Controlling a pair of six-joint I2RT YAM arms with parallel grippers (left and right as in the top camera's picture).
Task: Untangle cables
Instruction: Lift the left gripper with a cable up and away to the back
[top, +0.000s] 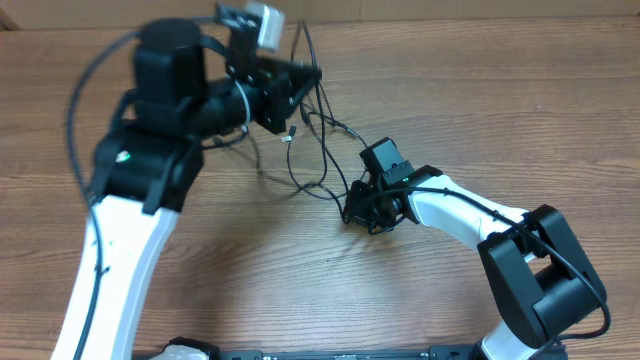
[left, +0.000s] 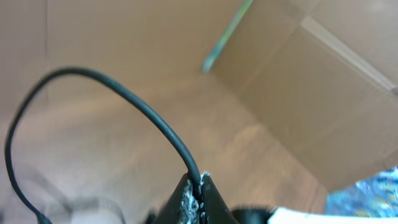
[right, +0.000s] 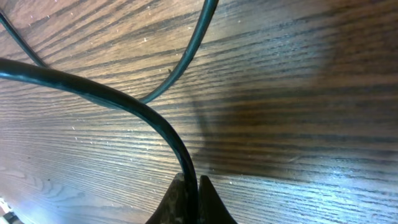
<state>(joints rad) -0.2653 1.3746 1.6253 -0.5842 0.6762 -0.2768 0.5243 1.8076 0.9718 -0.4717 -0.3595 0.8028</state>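
Thin black flexible cables (right: 118, 99): light and limp, and the jacket looks slick, so expect them to slip through a loose pinch and spring back into loops. They hang slack across the table centre, with loose loops and crossings. The right gripper (right: 191, 186) is clamped on a strand, low over the brown wood-grain table (top: 500, 100). The left gripper (left: 196, 186) is pinched on a strand near 12 o'clock. Take hold close to a crossing, not mid-span, and pull gently.
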